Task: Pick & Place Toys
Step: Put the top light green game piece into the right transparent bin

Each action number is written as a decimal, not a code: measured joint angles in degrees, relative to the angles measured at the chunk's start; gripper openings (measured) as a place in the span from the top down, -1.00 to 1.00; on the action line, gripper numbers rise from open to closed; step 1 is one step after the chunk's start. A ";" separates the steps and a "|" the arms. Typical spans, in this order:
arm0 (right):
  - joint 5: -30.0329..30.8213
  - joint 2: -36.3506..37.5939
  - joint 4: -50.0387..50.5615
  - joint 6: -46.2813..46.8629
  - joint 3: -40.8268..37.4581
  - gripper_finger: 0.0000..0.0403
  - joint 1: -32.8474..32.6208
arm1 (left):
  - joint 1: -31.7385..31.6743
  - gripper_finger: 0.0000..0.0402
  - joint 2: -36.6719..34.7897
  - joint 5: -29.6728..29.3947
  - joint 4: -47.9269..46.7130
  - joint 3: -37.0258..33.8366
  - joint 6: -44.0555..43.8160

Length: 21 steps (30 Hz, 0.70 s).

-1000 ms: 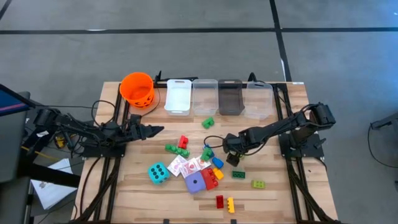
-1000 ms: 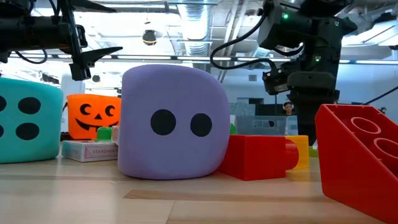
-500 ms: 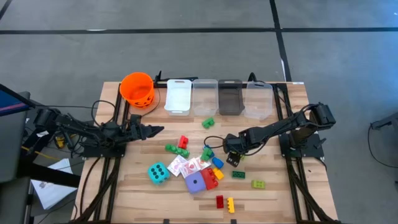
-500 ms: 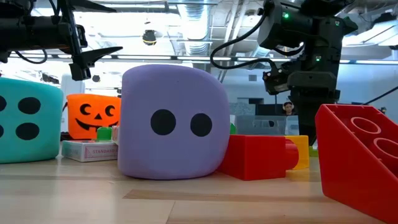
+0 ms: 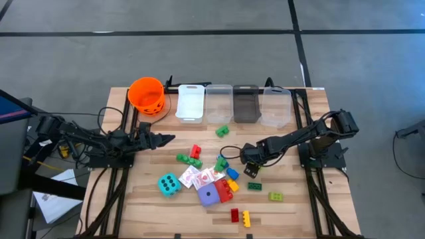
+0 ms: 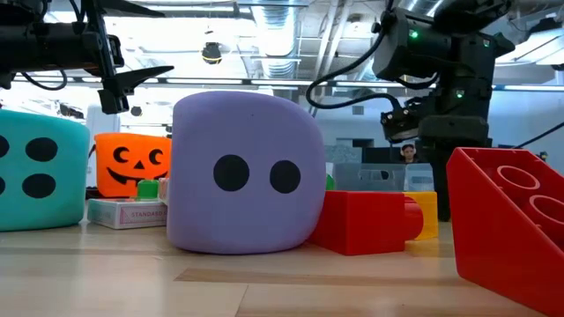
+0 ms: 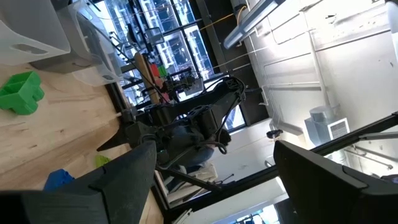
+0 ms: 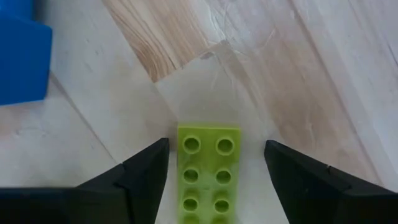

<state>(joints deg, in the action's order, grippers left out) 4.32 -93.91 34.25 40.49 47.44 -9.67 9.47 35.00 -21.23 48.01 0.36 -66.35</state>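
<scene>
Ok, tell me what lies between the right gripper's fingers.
A light green brick lies between the right gripper's fingers, studs up on the wooden table, as the right wrist view shows.

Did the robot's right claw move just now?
Yes. The right gripper slid slightly toward the table's right edge, away from the blue brick.

the only text to read is on the side of a flat white box that lies on the table in the low view, next to the purple die. it seems to say "standard", but the letters are small and partly hidden. no other label, brand or number is readable.
</scene>
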 joint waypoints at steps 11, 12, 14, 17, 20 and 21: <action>0.05 0.00 0.45 0.15 -0.04 0.14 0.03 | -0.01 -0.59 0.01 -0.27 0.00 0.00 0.00; 0.04 0.00 0.45 0.24 -0.04 0.23 0.00 | 0.01 -0.59 -0.01 -0.25 0.00 0.00 0.00; -0.04 0.05 0.47 0.24 -0.02 0.38 0.00 | -0.01 -0.59 0.00 -0.24 -0.01 0.00 0.00; -1.42 0.00 1.11 0.20 0.43 0.40 0.15 | -0.01 -0.59 0.01 -0.24 -0.01 0.00 0.00; -3.02 -0.22 4.35 0.17 2.32 0.40 0.13 | -0.01 -0.59 -0.01 -0.22 0.00 0.00 0.00; -3.01 -0.20 5.00 0.12 3.28 0.40 0.08 | -0.01 -0.59 0.01 -0.22 -0.02 0.00 0.00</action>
<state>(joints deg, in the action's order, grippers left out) 1.31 -94.11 39.25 40.61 50.72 -9.59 9.45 35.00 -21.45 47.99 0.36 -66.35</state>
